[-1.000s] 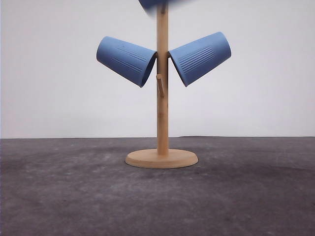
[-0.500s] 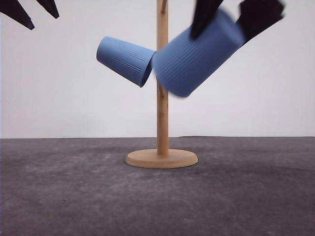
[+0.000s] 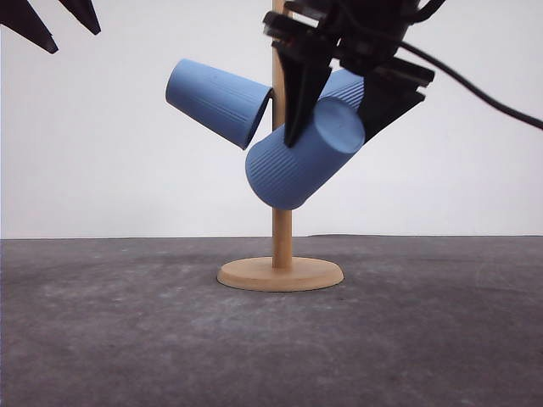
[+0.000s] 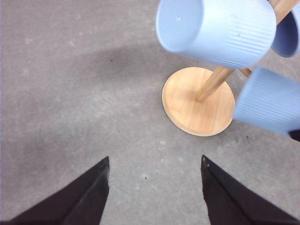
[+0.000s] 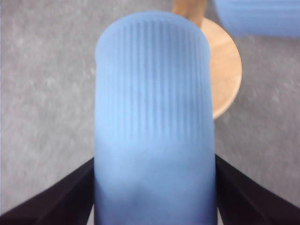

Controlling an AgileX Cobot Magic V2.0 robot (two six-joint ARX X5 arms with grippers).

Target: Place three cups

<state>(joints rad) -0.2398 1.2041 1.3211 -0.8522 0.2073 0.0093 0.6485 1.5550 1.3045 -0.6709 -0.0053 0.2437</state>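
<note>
Right gripper is closed on a cup, one finger on each side of the ribbed wall near the flat bottom; in the right wrist view the held cup sits squarely between the two dark fingers, so the grip looks firm and centred. Cup axis is tilted, mouth pointing down and toward the wooden stand, flat bottom facing up and outward. Judgement: the tilt matches the slope of the stand's pegs, so the cup is angled as a peg would demand, whether going on or coming off; which of the two cannot be told from this moment. Held cup is just in front of the post, above the round base, and touches nothing else that I can confirm. Left gripper is spread wide and holds nothing; it hangs above the grey table, with the stand base ahead of its fingertips and off to one side. In the front view its finger tips sit well clear of the stand, likely parked out of the working arm's way. Count: cups, three. One in the right gripper; one hanging on the far side of the post from that gripper, mouth against the post; a third partly hidden behind the right gripper, seating not visible. Stands, one. Grippers, two.
</note>
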